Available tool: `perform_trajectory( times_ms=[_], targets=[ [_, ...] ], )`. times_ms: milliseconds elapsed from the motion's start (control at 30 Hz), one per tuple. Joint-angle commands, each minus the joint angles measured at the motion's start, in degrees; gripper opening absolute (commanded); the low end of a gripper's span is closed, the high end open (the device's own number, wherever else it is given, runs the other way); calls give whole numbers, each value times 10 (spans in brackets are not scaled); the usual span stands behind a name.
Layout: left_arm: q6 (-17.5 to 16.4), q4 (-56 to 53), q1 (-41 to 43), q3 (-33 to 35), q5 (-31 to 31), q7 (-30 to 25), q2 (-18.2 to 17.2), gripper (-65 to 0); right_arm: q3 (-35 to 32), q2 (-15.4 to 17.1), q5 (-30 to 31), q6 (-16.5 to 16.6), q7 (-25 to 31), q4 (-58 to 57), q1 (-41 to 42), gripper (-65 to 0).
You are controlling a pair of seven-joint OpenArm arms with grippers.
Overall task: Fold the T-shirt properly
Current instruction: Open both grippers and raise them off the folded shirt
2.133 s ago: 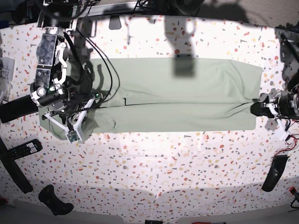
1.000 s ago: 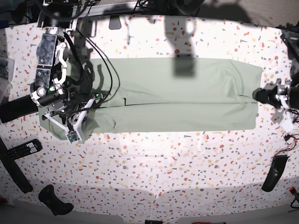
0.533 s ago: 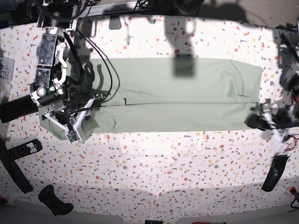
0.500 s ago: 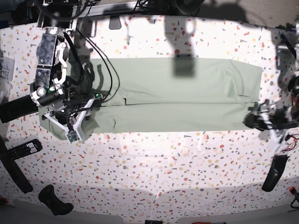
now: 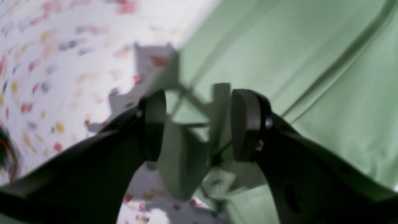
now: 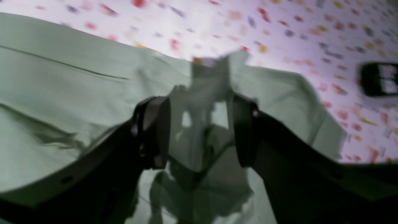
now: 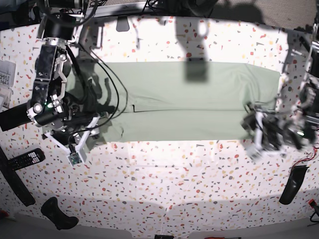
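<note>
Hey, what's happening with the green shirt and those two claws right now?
Left gripper open at the T-shirt's end. Right gripper open above rumpled cloth. Shirt folded to a long band. Nothing blocking.

Bright overhead light, hard shadows, blurred wrist views, fisheye-bent base edges.

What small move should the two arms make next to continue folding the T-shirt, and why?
Probably lower both open grippers onto the cloth's near corners and close. The T-shirt lies as a long flat band; the left gripper and right gripper hover open over its two ends, holding nothing.
</note>
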Motion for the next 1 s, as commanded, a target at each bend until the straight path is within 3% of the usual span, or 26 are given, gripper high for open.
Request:
perform_trajectory(
  times_ms=[0, 133, 300, 600, 767, 967],
  targets=[
    [-3, 10, -20, 24, 21, -11, -8, -343, 2, 5, 5, 0, 7, 15, 13, -342],
    [-3, 10, -42, 112, 50, -19, -8, -343, 2, 5, 6, 0, 0, 33, 13, -342],
    [-3, 10, -71, 122, 35, -20, -11, -343, 2, 5, 6, 0, -2, 54, 13, -342],
    [-3, 10, -133, 122, -130, -16, -35, -343, 25, 5, -5, 0, 38, 13, 28, -342],
    [-3, 10, -142, 122, -184, -9, -33, -343, 77, 5, -5, -38, 36, -40, 85, -342],
    [-3, 10, -142, 122, -199, -7, -33, -343, 102, 5, 30, -36, 29, -117, 124, -345]
  ],
)
